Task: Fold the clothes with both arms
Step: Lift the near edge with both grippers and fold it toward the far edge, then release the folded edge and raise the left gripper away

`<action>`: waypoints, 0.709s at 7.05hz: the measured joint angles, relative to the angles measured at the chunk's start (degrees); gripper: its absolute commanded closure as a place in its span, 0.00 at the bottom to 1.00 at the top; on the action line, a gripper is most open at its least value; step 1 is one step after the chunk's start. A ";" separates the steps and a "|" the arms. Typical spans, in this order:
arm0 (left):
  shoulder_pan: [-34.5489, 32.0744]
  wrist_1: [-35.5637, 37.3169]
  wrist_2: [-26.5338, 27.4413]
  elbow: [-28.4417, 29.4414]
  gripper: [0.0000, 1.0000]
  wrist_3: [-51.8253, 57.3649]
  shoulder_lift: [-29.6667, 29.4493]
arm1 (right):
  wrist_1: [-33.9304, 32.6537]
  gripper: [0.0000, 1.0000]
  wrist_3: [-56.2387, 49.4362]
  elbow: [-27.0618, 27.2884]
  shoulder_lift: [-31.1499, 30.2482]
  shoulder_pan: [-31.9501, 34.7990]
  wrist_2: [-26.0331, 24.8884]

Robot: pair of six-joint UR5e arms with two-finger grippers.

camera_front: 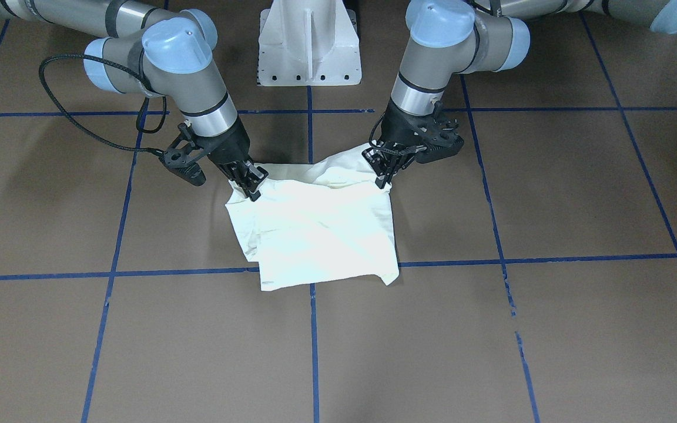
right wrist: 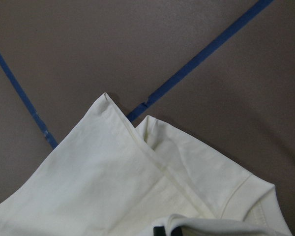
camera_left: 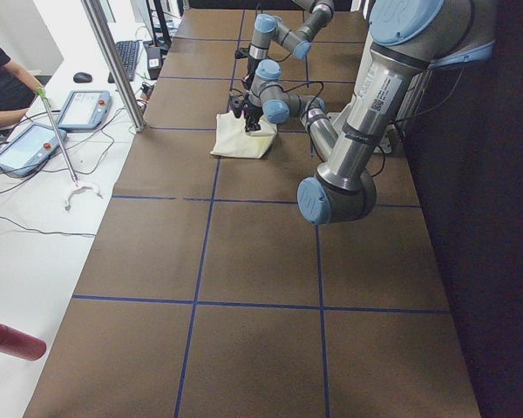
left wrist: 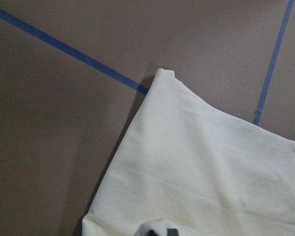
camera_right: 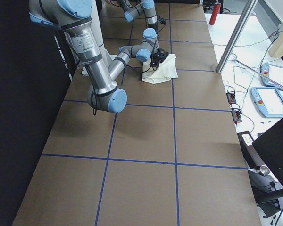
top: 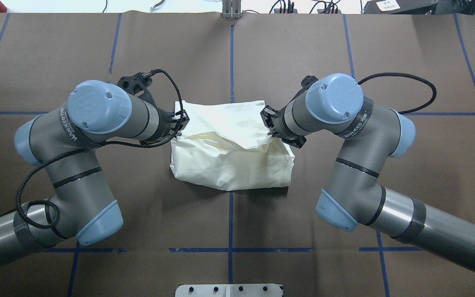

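The clothes are one plain cream-white shirt [camera_front: 321, 235] lying in a folded bundle [top: 229, 165] at the table's middle, with no print showing. My left gripper [top: 179, 123] is shut on the cloth's left near corner, which shows on the right in the front-facing view [camera_front: 382, 176]. My right gripper [top: 268, 126] pinches the opposite corner [camera_front: 253, 191]. Between them the top layer hangs raised over the lower layers. Both wrist views look down on pale cloth [left wrist: 201, 167] [right wrist: 113, 187], with only a dark sliver of fingertip at the bottom edge.
The white pedestal base [camera_front: 309, 47] stands between the arms on the robot's side. Blue tape lines [camera_front: 314, 352] grid the brown table. In the left side view a metal post [camera_left: 113, 61] and tablets are beyond the table's edge.
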 measured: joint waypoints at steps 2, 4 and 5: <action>-0.69 -3.17 0.07 3.49 1.00 1.51 -0.44 | 0.64 1.00 -0.49 -2.84 0.91 0.61 0.20; -1.33 -4.91 0.12 5.40 1.00 1.91 -0.77 | 0.73 1.00 -0.67 -5.70 2.50 0.95 0.24; -1.64 -6.15 0.16 6.26 1.00 1.95 -0.98 | 0.74 1.00 -0.77 -6.87 3.25 1.20 0.27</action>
